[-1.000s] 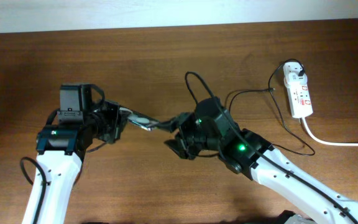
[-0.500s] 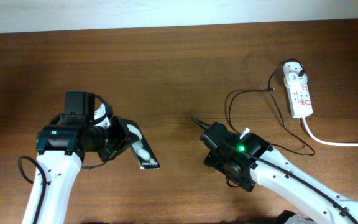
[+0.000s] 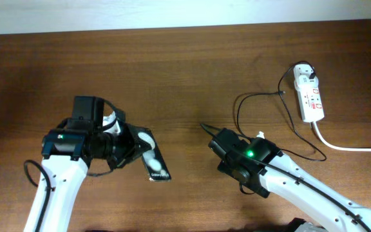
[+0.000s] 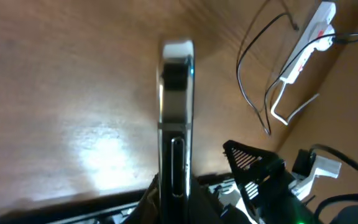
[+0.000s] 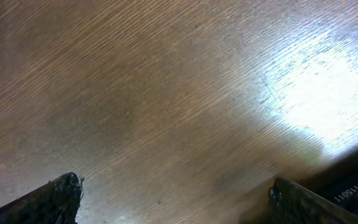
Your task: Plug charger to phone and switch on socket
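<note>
Left gripper (image 3: pixel 136 151) is clamped down on one end of the phone (image 3: pixel 154 162), jaws closed tight around it. In the left wrist view the phone (image 4: pixel 176 118) shows up edge-on, sticking straight out from the fingers (image 4: pixel 157 202). From overhead its glossy face is tilted, glare spots and the little white lettering showing, free end pointing away from the arm. Can't tell if that end touches the table (image 3: pixel 172 77). Off to the right of the phone sits the right gripper (image 5: pixel 176 202), spread wide open with nothing but bare wood between its fingertips (image 5: pixel 58 193). The charger (image 3: pixel 236 111) has its loose tip lying on the table just left of the socket, apart from the phone. From there the thin black cable loops away and runs further right of the phone to the socket (image 3: pixel 309 96), which lies well apart from the phone near the far right edge, with its thick white lead (image 3: pixel 346 147) trailing off.
</note>
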Controlling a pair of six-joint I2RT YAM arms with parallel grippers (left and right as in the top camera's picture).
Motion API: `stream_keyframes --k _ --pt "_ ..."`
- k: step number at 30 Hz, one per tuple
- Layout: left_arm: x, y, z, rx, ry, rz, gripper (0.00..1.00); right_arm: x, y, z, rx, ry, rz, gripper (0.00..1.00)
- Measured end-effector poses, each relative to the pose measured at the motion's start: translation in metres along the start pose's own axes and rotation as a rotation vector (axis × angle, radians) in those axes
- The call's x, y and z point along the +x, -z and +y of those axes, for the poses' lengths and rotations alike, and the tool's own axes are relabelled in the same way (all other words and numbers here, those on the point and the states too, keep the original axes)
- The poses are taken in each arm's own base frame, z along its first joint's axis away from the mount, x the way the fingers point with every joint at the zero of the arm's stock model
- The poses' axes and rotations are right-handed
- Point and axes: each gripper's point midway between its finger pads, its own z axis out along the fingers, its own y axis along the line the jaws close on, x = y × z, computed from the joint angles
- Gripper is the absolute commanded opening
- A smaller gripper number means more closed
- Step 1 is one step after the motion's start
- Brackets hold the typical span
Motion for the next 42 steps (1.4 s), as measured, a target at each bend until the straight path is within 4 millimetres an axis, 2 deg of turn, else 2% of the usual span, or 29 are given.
stream_keyframes --k 4,5,6,7,8,10,12,13,14,16,19,20,21,22,24,25,26,28,29,30,33,34,37,39,41,42 --pt "-0.014 -0.028 0.021 -0.086 0.01 0.071 0.0 -0.009 0.001 -0.001 0.009 0.035 -0.043 0.99" --pt "-0.018 -0.042 0.032 -0.12 0.03 0.113 0.0 -0.015 0.005 0.002 -0.004 0.047 -0.049 0.98" --pt "-0.019 -0.047 0.035 -0.131 0.037 0.127 0.0 -0.022 0.012 0.007 -0.025 0.048 -0.054 0.94" --pt "-0.022 -0.052 0.037 -0.132 0.037 0.135 0.0 -0.033 0.02 0.013 -0.056 0.026 -0.054 0.86" --pt "-0.029 -0.063 0.04 -0.133 0.04 0.147 0.0 -0.053 0.032 0.02 -0.1 -0.022 -0.069 0.83" --pt "-0.033 -0.07 0.04 -0.122 0.042 0.156 0.0 -0.089 0.042 0.024 -0.164 -0.129 -0.103 0.82" --pt "-0.038 -0.072 0.036 -0.1 0.027 0.144 0.0 -0.116 0.043 0.027 -0.218 -0.18 -0.134 0.82" --pt "-0.039 -0.073 0.035 -0.094 0.023 0.141 0.0 -0.136 0.046 0.032 -0.274 -0.21 -0.165 0.82" --pt "-0.04 -0.073 0.034 -0.089 0.02 0.137 0.0 -0.145 0.045 0.03 -0.278 -0.225 -0.176 0.8" --pt "-0.043 -0.073 0.032 -0.081 0.011 0.128 0.0 -0.16 0.036 0.031 -0.267 -0.236 -0.177 0.8" --pt "-0.044 -0.074 0.031 -0.078 0.007 0.124 0.0 -0.189 0.009 0.052 -0.205 -0.237 -0.138 0.8" --pt "-0.044 -0.074 0.031 -0.077 0.007 0.123 0.0 -0.203 0.007 0.063 -0.212 -0.242 -0.149 0.8" --pt "-0.044 -0.074 0.032 -0.078 0.007 0.124 0.01 -0.222 -0.009 0.081 -0.211 -0.25 -0.153 0.77" --pt "-0.044 -0.074 0.032 -0.078 0.008 0.125 0.01 -0.23 -0.033 0.09 -0.193 -0.252 -0.142 0.72" --pt "-0.043 -0.074 0.032 -0.078 0.009 0.126 0.01 -0.238 -0.063 0.103 -0.19 -0.257 -0.141 0.72" --pt "-0.043 -0.074 0.032 -0.078 0.008 0.126 0.02 -0.239 -0.076 0.105 -0.181 -0.264 -0.134 0.7" --pt "-0.043 -0.074 0.032 -0.078 0.008 0.126 0.02 -0.239 -0.094 0.107 -0.165 -0.267 -0.122 0.62" --pt "-0.044 -0.074 0.032 -0.078 0.008 0.125 0.02 -0.249 -0.111 0.116 -0.189 -0.283 -0.142 0.58" --pt "-0.044 -0.074 0.032 -0.078 0.008 0.125 0.02 -0.251 -0.118 0.117 -0.189 -0.286 -0.142 0.49" --pt "-0.043 -0.074 0.032 -0.078 0.008 0.126 0.02 -0.254 -0.123 0.118 -0.194 -0.293 -0.149 0.32" --pt "-0.043 -0.074 0.032 -0.078 0.008 0.126 0.02 -0.261 -0.128 0.113 -0.19 -0.313 -0.152 0.09" --pt "-0.043 -0.074 0.032 -0.078 0.008 0.126 0.01 -0.261 -0.129 0.112 -0.189 -0.29 -0.149 0.04" --pt "-0.043 -0.074 0.032 -0.078 0.008 0.126 0.01 -0.24 -0.127 0.128 -0.244 -0.084 -0.067 0.04" --pt "-0.044 -0.074 0.032 -0.078 0.009 0.125 0.01 -0.202 -0.121 0.139 -0.248 0.082 0.036 0.04" --pt "-0.044 -0.074 0.031 -0.078 0.008 0.124 0.02 -0.152 -0.112 0.136 -0.192 0.244 0.165 0.06" --pt "-0.044 -0.074 0.032 -0.078 0.009 0.125 0.02 -0.125 -0.108 0.131 -0.148 0.331 0.229 0.46"
